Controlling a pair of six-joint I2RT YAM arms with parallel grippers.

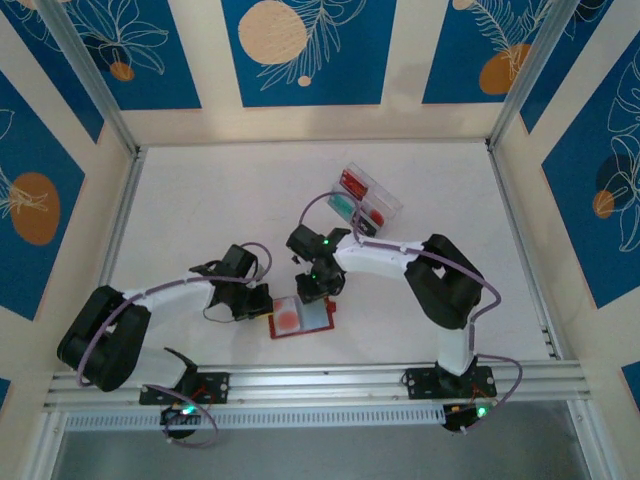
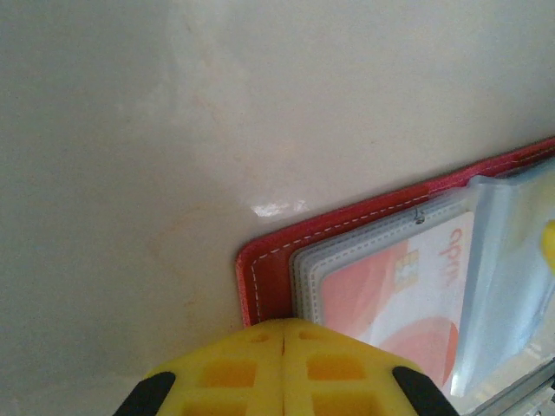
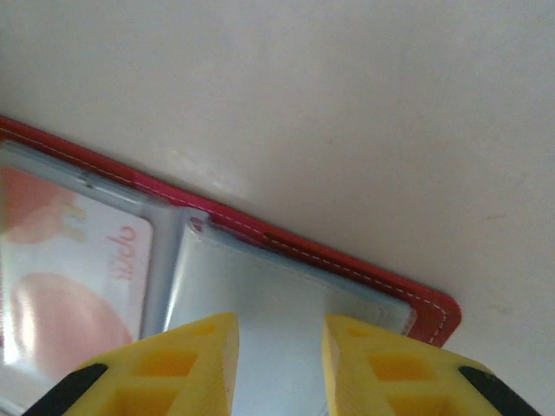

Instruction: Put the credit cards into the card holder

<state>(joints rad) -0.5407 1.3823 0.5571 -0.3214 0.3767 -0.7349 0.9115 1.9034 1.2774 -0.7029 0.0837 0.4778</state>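
Card holder [image 1: 300, 317] lies open flat on tabletop [image 1: 200, 200] nr front edge, long axis approx left-right, slightly skewed; left claw [image 2: 284, 334] shut, tips at its left cover edge; right claw [image 3: 280, 325] part open over a clear pocket; risk: pocket snags & lifts, or left tips slip off & holder slides.

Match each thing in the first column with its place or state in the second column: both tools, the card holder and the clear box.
Things:
1. left tool
2. right tool
3. card holder
4. clear box

Places and states:
A. away from both tools, red and teal cards inside
B. jaws apart, above a clear pocket
C. jaws shut, at the holder's red corner
D. lying open, with a pink-red card inside

Pairs: 1-C, 2-B, 3-D, 4-A
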